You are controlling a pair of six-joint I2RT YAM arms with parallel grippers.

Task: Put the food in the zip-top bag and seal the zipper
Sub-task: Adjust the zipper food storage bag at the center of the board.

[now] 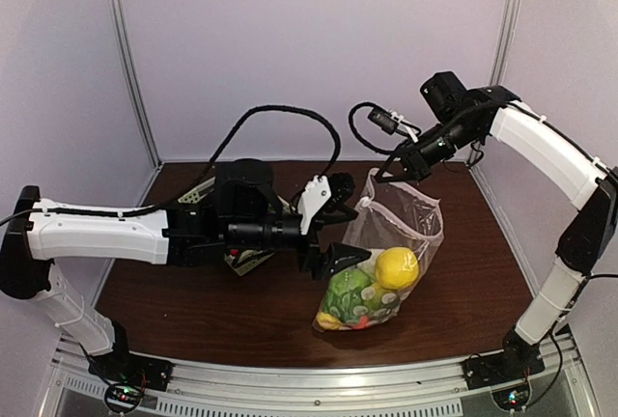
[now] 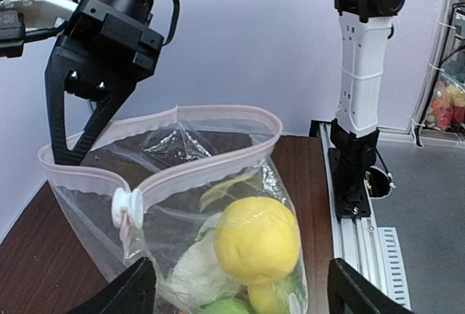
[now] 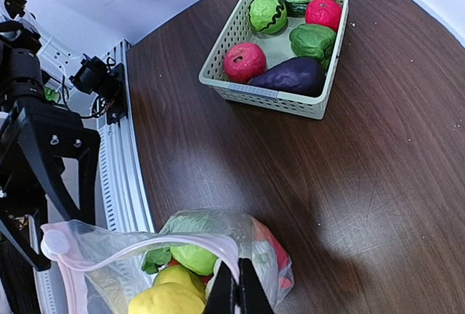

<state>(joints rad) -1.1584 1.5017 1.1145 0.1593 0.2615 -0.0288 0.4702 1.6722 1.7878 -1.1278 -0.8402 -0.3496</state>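
The clear zip-top bag (image 1: 410, 224) hangs upright over the table with its mouth open. Inside it are a yellow piece (image 2: 258, 240), a white cauliflower (image 2: 192, 278) and green pieces (image 1: 348, 291). The pale pink zipper (image 2: 203, 165) rings the mouth, with a white slider (image 2: 127, 208) at one end. My right gripper (image 3: 236, 288) is shut on the zipper strip at the bag's corner and holds it up; it also shows in the top view (image 1: 383, 176). My left gripper (image 1: 338, 226) is open, its fingers (image 2: 134, 292) on either side of the bag's body.
A pale green lattice basket (image 3: 261, 96) stands further along the table with several toy vegetables and fruits, among them a purple eggplant (image 3: 290, 75) and a red fruit (image 3: 245, 61). In the top view my left arm hides most of it. The metal rail (image 3: 127, 183) marks the table's edge.
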